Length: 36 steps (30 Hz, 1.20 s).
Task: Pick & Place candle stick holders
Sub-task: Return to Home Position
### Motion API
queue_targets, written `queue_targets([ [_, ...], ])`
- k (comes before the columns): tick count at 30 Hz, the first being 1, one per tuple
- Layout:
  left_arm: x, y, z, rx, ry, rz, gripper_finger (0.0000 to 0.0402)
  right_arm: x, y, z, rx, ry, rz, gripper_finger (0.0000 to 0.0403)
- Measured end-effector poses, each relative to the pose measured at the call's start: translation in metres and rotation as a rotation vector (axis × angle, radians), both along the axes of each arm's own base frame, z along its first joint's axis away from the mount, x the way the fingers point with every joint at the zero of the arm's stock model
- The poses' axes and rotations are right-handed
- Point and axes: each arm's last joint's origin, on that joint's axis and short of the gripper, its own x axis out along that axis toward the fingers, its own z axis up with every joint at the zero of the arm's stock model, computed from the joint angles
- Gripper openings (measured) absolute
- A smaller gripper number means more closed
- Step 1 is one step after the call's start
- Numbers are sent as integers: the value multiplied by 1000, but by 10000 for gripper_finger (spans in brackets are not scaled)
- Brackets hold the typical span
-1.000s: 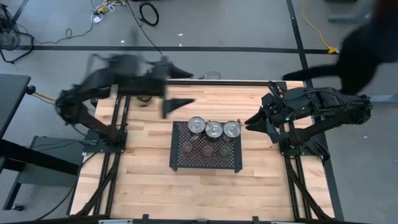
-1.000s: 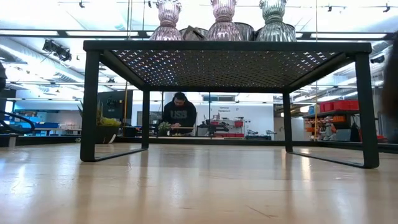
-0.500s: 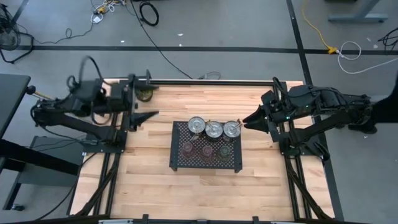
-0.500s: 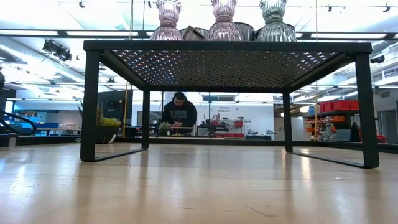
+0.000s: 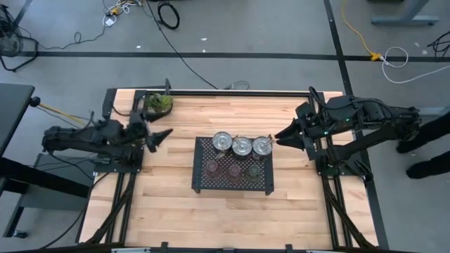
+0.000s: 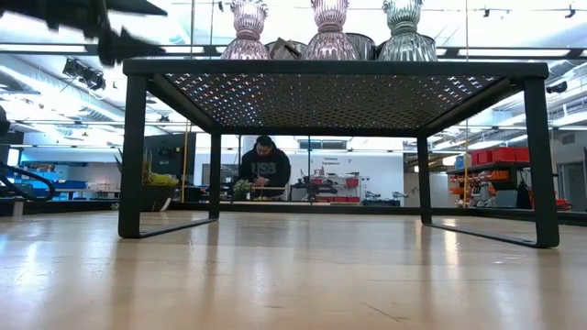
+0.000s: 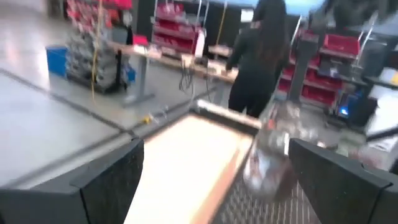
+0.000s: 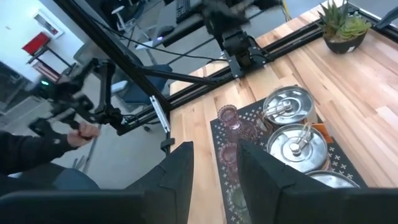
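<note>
Table (image 5: 176, 211): wooden top, is carrying the items listed below.
Mesh tray (image 5: 211, 184): black and perforated, is standing on four legs at mid-table.
Silver holders (image 5: 223, 141) (image 5: 242, 146) (image 5: 263, 145): three shiny cups, are sitting in a close row along the tray's 12 o'clock edge.
Glass holders (image 5: 212, 169) (image 5: 233, 169) (image 5: 254, 170): three tinted pieces, are sitting in a row toward the tray's 6 o'clock edge. The two reddish ones are lying toward 9 o'clock and the olive-green one is taking the 3 o'clock end.
Left gripper (image 5: 160, 135): is hovering over the table at about 10 o'clock from the tray, well apart from it. Its fingers (image 7: 106, 186) are standing wide apart and gripping nothing.
Right gripper (image 5: 280, 138): is hanging at about 2 o'clock from the tray's middle, just beside the silver holder at the 3 o'clock end. Its fingers (image 8: 177, 180) are parted by a narrow gap, with nothing between them.
Plant (image 5: 159, 103): small, green and leafy, is sitting near the table's corner at 10 o'clock from the tray.
Person (image 6: 265, 168): dark top, is standing in the room behind the table, framed under the tray in the low view.
</note>
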Motion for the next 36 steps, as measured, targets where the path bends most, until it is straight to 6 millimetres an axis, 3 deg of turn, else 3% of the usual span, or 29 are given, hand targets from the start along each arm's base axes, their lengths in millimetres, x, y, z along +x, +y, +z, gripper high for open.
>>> queue_targets([
  [5,2,-3,-36,-64,29,-95,399,-21,-6,3,-4,-7,-21,123],
  [8,5,-4,-55,-94,79,-128,399,-41,-11,-11,-2,1,-30,123],
  [16,8,-6,-72,-122,130,-177,399,-101,-24,-92,-6,30,-75,123],
  [22,9,-6,-69,-128,106,-201,399,-126,-26,-151,-4,35,-71,123],
  [25,9,-8,-68,-3,141,-258,399,-134,-27,-183,-3,20,-78,123],
  [29,10,-11,-63,188,134,-372,399,-129,-29,-210,22,-216,-122,123],
  [32,10,-13,-59,226,100,-427,399,-108,-29,-218,51,-483,-134,123],
  [36,13,-14,-72,255,147,-463,399,-95,-29,-229,100,-896,-145,123],
])
